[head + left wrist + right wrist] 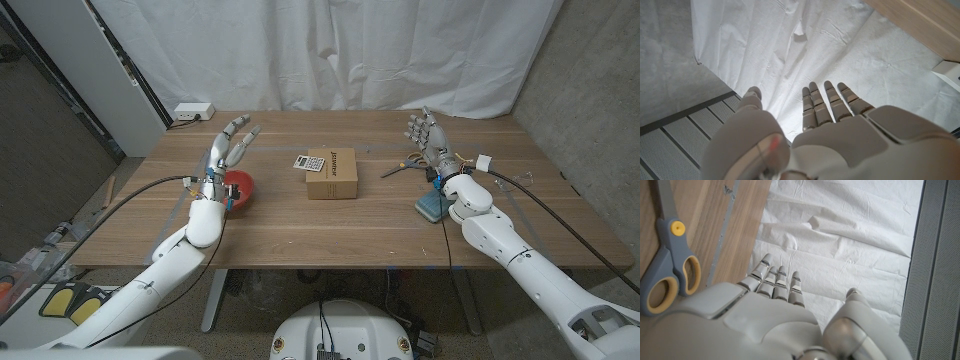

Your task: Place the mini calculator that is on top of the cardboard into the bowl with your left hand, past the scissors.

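Note:
A small calculator [309, 163] lies on the left part of the top of a cardboard box [333, 174] in the middle of the table. A red bowl [240, 189] stands to the box's left. My left hand [226, 155] is raised above the bowl's far left side, fingers spread, holding nothing; its palm [840, 135] faces the wrist camera. My right hand [428, 135] stands open at the right, fingers up. Grey scissors with yellow-lined handles [402, 165] lie between the box and my right hand, and the scissors [669, 262] also appear in the right wrist view.
A teal block [434, 205] sits by my right wrist. A white power strip [193, 113] lies at the table's far left corner. A white curtain [330, 50] hangs behind the table. Cables run along both arms.

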Motion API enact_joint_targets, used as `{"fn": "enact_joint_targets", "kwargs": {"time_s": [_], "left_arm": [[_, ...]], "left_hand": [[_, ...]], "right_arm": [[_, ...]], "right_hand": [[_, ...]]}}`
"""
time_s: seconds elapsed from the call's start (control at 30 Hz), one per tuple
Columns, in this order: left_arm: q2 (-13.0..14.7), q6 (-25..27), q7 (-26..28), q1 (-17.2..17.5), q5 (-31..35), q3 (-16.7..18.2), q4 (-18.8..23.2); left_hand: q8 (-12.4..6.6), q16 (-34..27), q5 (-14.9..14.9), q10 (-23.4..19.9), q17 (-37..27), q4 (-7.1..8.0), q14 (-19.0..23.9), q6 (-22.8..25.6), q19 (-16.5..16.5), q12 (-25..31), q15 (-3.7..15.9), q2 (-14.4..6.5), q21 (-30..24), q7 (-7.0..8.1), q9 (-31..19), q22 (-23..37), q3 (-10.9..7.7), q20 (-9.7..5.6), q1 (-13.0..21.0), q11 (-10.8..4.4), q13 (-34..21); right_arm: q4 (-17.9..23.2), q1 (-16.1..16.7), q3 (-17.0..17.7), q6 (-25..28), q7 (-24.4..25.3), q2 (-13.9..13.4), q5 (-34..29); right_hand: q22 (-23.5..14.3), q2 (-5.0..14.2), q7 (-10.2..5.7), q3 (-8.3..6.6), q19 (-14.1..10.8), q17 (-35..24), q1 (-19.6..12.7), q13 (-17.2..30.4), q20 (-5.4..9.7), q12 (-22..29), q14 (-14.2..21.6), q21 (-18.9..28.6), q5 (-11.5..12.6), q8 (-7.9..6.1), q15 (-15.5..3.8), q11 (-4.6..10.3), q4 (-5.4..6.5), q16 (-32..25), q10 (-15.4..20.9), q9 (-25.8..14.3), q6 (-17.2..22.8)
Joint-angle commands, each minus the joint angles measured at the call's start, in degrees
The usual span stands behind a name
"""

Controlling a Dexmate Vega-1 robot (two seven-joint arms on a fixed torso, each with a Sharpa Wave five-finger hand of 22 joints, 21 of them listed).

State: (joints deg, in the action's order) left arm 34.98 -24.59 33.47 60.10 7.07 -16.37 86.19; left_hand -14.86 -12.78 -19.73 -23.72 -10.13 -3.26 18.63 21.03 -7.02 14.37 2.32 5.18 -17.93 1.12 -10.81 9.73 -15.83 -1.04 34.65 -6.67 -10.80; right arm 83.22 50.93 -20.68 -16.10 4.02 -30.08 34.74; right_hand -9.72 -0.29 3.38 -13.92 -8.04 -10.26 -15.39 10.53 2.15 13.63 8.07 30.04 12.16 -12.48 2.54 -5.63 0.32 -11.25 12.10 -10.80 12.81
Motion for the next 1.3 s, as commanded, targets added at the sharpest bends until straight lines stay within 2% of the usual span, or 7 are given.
{"fn": "enact_joint_targets", "kwargs": {"time_s": [0.03,0.27,0.6,0.83,0.9,1.0,1.3], "left_arm": [[3.81,8.28,4.05,2.18,8.87,-0.28,6.17],[5.96,11.53,5.37,3.40,12.04,-0.57,8.56],[8.83,21.57,8.74,7.22,19.41,-0.13,15.51],[9.71,24.41,10.33,8.14,21.44,-0.55,16.93],[9.75,25.44,10.50,8.39,21.64,-0.61,17.43],[10.09,25.97,10.45,8.40,21.73,-0.87,17.67],[10.47,27.97,10.43,8.86,21.94,-1.76,18.95]], "left_hand": [[-0.36,0.20,-0.47,-1.10,-0.11,-0.55,0.97,1.00,-0.40,0.00,3.98,0.50,0.36,0.05,-0.12,0.29,-0.07,-1.18,0.44,-0.35,-0.18],[-0.30,0.38,-0.71,-1.31,-0.08,-0.95,1.15,1.33,-0.50,-0.21,4.17,0.84,0.64,0.26,-0.12,0.29,0.00,-1.30,1.03,-0.60,-0.18],[-0.25,0.69,-1.17,-1.61,-0.04,-1.79,1.25,1.83,-0.66,-0.54,4.63,1.07,1.06,0.93,-0.13,0.28,-0.18,-1.56,2.51,-1.38,-0.18],[-0.05,1.14,-1.88,-1.91,0.01,-3.43,1.18,2.11,-0.74,-1.10,5.12,1.34,1.75,2.16,-0.14,0.28,-0.71,-1.43,5.55,-2.78,-0.19],[0.04,1.37,-2.14,-1.82,0.02,-4.01,0.92,2.14,-0.53,-1.38,5.32,1.50,2.11,2.34,-0.15,0.28,-0.87,-1.57,6.65,-3.69,-0.20],[0.17,1.61,-2.44,-1.86,0.02,-4.61,0.54,2.16,-0.35,-1.64,5.57,1.72,2.50,3.11,-0.16,0.29,-1.01,-1.65,7.89,-3.85,-0.21],[0.45,1.89,-2.79,-1.58,-0.01,-5.12,-0.05,1.86,-0.05,-2.07,5.73,2.00,3.03,3.46,-0.17,0.32,-1.07,-1.84,9.16,-4.25,-0.25]], "right_arm": [[3.23,1.07,0.02,2.86,1.33,-1.81,-0.48],[3.77,1.77,0.19,2.73,1.52,-1.86,-0.29],[3.54,0.76,0.07,3.72,0.36,-2.35,0.12],[2.52,0.12,-0.08,3.47,-0.67,-2.01,0.59],[2.61,0.16,0.01,3.58,-0.58,-1.98,0.77],[2.68,0.30,0.15,3.38,-0.31,-2.07,0.61],[2.35,0.52,0.88,2.55,-0.31,-2.25,0.89]], "right_hand": [[-0.21,0.09,0.01,-0.12,-0.02,-0.34,-0.50,0.15,0.13,-0.06,-0.19,-0.38,-0.23,0.29,0.16,-0.20,-0.52,0.15,0.12,-0.33,0.39],[-0.22,0.17,0.03,-0.12,0.06,-0.35,-0.50,0.16,0.27,-0.13,-0.42,-0.61,-0.26,0.33,0.16,-0.21,-0.55,0.24,0.07,-0.34,0.43],[-0.22,0.23,0.04,-0.10,0.01,-0.34,-0.50,0.16,0.21,-0.21,-0.46,-0.84,-0.30,0.39,0.17,-0.11,-0.60,0.25,0.04,-0.34,0.45],[-0.23,0.26,-0.02,-0.07,-0.07,-0.35,-0.47,0.16,0.22,-0.23,-0.40,-0.96,-0.33,0.44,0.14,-0.16,-0.61,0.22,0.07,-0.35,0.40],[-0.23,0.27,-0.03,-0.07,-0.10,-0.35,-0.47,0.16,0.22,-0.22,-0.41,-0.98,-0.33,0.44,0.16,-0.17,-0.62,0.23,0.11,-0.35,0.44],[-0.23,0.28,0.01,-0.06,-0.13,-0.35,-0.47,0.17,0.25,-0.23,-0.38,-1.04,-0.35,0.46,0.16,-0.20,-0.63,0.21,0.15,-0.35,0.42],[-0.23,0.29,0.06,-0.01,-0.29,-0.35,-0.43,0.17,0.16,-0.21,-0.29,-1.21,-0.38,0.47,0.15,-0.10,-0.67,0.18,0.33,-0.36,0.55]]}}
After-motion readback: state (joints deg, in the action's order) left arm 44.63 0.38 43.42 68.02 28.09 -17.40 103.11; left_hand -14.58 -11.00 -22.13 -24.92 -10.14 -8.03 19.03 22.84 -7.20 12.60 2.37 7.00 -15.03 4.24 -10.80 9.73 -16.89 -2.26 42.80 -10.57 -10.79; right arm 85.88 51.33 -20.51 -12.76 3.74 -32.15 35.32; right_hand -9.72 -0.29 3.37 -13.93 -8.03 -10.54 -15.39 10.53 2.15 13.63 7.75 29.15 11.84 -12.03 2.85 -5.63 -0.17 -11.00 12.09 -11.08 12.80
